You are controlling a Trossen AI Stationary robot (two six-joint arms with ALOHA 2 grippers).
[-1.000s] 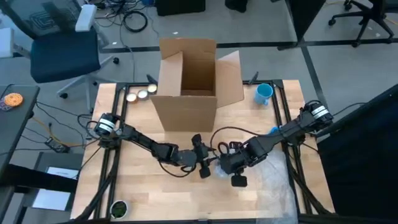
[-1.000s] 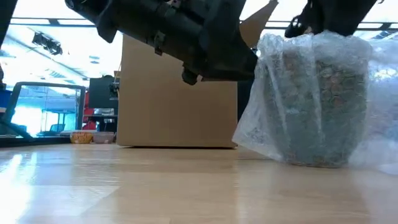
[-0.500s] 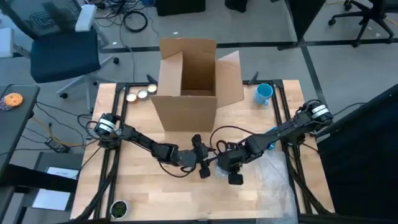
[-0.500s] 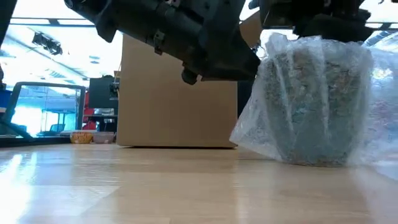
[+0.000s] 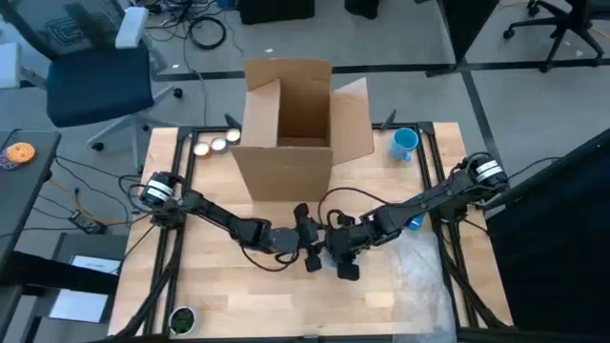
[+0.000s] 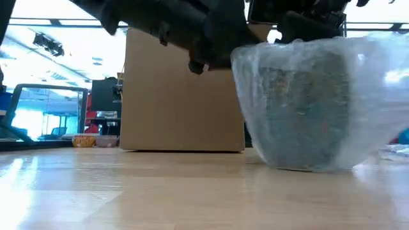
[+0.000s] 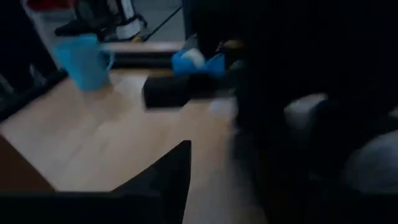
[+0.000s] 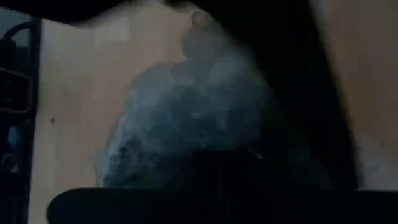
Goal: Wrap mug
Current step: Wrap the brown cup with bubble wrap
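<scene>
Now, change: bubble wrap [image 6: 307, 102] has slid toward the cardboard box [image 5: 291, 124], covering your mug [image 6: 303, 112] more fully.
Right pincer [image 5: 340, 250]: over the bundle; grip unclear.
Left pincer [image 5: 313, 244]: beside it; grip unclear.

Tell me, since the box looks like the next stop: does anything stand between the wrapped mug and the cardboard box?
Yes: the left gripper and its arm stand between the wrapped mug and the cardboard box.

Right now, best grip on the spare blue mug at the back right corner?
Take the blue mug by its rim from above. It stands upright and open, apart from the cardboard box, with its handle toward the front of the table. That is a judgement only; both grippers are busy at the wrapped mug.
</scene>
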